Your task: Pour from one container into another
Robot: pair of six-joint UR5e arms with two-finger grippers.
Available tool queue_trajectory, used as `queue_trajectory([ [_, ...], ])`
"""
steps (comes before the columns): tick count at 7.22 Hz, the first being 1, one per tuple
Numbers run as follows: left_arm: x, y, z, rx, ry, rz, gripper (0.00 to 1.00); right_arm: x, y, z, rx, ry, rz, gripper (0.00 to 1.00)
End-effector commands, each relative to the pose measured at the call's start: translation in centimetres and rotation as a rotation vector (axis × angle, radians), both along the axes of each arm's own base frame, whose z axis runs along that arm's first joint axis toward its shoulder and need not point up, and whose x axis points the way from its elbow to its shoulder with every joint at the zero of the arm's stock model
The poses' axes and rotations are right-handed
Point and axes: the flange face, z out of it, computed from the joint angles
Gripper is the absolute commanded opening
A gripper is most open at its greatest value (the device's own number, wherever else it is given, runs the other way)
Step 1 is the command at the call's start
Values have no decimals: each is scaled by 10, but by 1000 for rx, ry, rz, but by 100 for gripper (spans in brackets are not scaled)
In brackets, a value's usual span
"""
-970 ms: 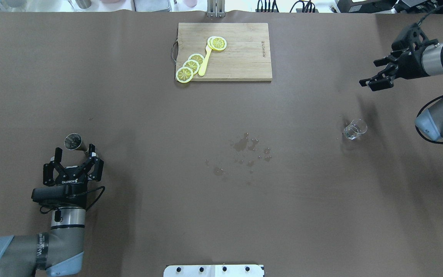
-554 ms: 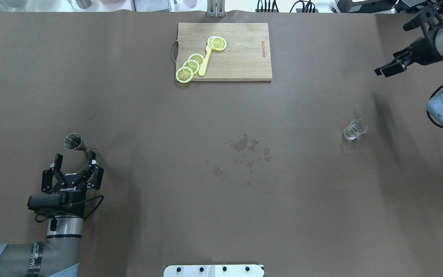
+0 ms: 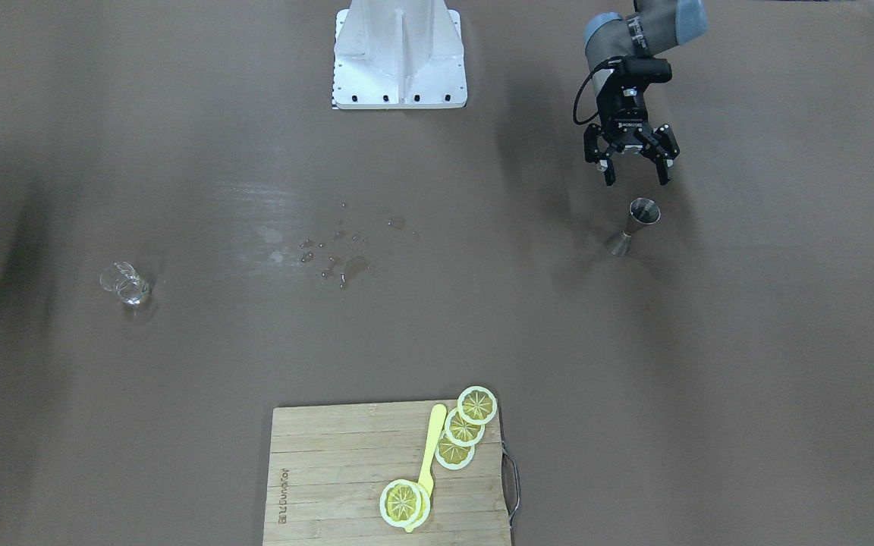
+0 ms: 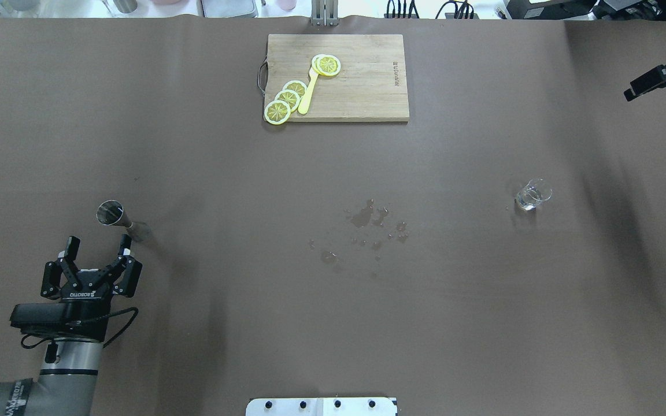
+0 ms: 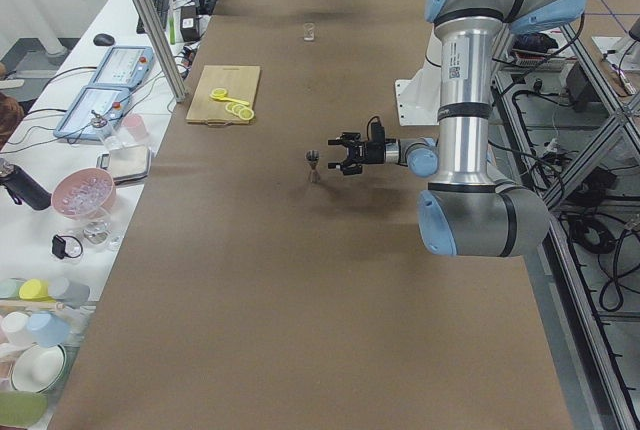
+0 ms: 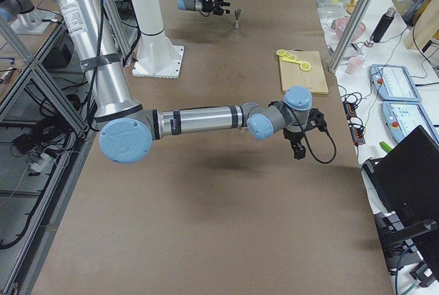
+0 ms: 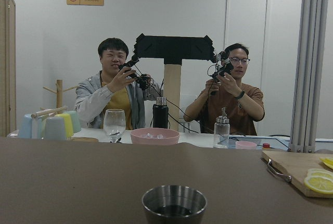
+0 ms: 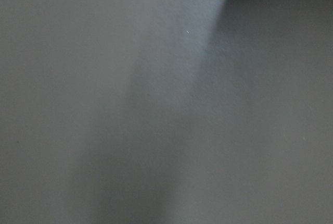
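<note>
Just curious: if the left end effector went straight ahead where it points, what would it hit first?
Most likely the steel jigger, standing right ahead of the left end effector, though height is unclear.

You had a matt brown tabletop (image 4: 194,144), glossy where wet patches (image 4: 367,217) lay at its centre; a polished steel jigger (image 4: 112,213) at eight o'clock, a clear glass cup (image 4: 532,194) at three, a plain wooden board (image 4: 362,81) at twelve.

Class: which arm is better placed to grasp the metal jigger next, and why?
Left. The left gripper, open, sits close to the jigger, pointing at it; the right gripper is far across the table.
</note>
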Motion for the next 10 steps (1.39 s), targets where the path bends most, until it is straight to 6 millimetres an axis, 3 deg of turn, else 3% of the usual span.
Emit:
queue_trajectory([
  [1, -34, 9, -33, 1, -66, 32, 99, 24, 21, 0, -211, 76, 34, 100],
  [3, -49, 6, -75, -7, -109, 41, 99, 45, 48, 10, -289, 226, 90, 100],
  [5, -59, 3, -121, -90, -218, 118, 99, 83, 93, 35, -366, 151, 136, 100],
  [7, -48, -7, -158, -98, -260, 195, 99, 128, 142, 71, -451, 45, 193, 100],
  [8, -45, -26, -182, -72, -301, 221, 99, 135, 169, 70, -443, 42, 198, 100],
  [9, -36, -52, -195, -46, -359, 244, 99, 138, 185, 63, -415, 42, 203, 100],
  [10, -30, -89, -201, -45, -413, 254, 99, 145, 196, 68, -423, 36, 211, 100],
])
